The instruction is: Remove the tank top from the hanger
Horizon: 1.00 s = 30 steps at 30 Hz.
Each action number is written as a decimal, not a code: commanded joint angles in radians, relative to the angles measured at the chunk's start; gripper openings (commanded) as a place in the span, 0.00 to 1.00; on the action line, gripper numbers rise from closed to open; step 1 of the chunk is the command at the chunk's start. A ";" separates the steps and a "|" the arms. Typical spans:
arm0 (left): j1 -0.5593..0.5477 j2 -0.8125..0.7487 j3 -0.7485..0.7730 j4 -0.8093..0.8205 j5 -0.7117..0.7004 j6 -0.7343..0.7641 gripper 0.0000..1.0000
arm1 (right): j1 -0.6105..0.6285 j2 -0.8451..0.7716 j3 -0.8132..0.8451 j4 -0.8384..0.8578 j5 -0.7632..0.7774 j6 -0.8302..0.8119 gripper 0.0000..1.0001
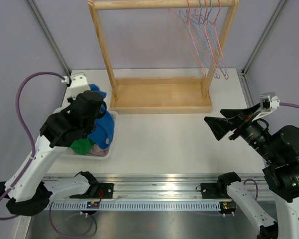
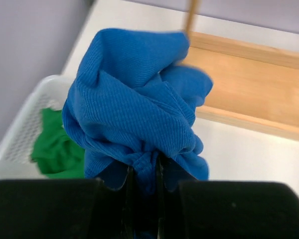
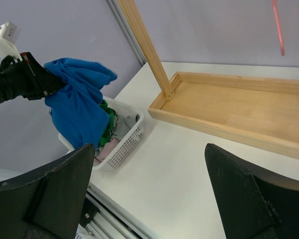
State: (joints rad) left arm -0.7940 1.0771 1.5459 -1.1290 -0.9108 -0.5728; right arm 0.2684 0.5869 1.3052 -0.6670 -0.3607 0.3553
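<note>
My left gripper (image 1: 93, 113) is shut on a bunched blue tank top (image 2: 134, 109), which hangs from it above the white basket (image 1: 106, 155). The top also shows in the top view (image 1: 102, 128) and in the right wrist view (image 3: 77, 107). Several empty wire hangers (image 1: 207, 35) hang from the wooden rack's top bar (image 1: 162, 4) at the right end. My right gripper (image 1: 223, 125) is open and empty, held above the table's right side.
The wooden rack's base tray (image 1: 162, 94) stands at the back middle. The basket (image 3: 123, 144) holds green (image 2: 55, 149), pink and grey clothes. The bare white table (image 1: 179, 139) lies between basket and right arm.
</note>
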 commanded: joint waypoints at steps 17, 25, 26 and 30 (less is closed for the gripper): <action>0.668 0.202 -0.630 0.429 0.857 0.012 0.00 | -0.001 -0.002 -0.175 0.153 -0.096 0.042 0.99; 0.748 0.009 -0.686 0.445 0.857 -0.087 0.28 | -0.003 -0.021 -0.150 0.061 -0.054 -0.015 1.00; 0.748 -0.023 -0.658 0.408 0.836 -0.088 0.37 | -0.001 -0.018 -0.132 0.047 -0.025 -0.018 1.00; 0.748 -0.129 -0.502 0.307 0.742 -0.056 0.79 | -0.003 -0.001 -0.098 -0.052 0.086 -0.038 1.00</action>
State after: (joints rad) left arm -0.0525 1.0191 0.9131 -0.7639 -0.0887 -0.6312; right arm 0.2684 0.5766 1.1561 -0.6472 -0.3744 0.3538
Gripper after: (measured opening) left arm 0.743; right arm 0.993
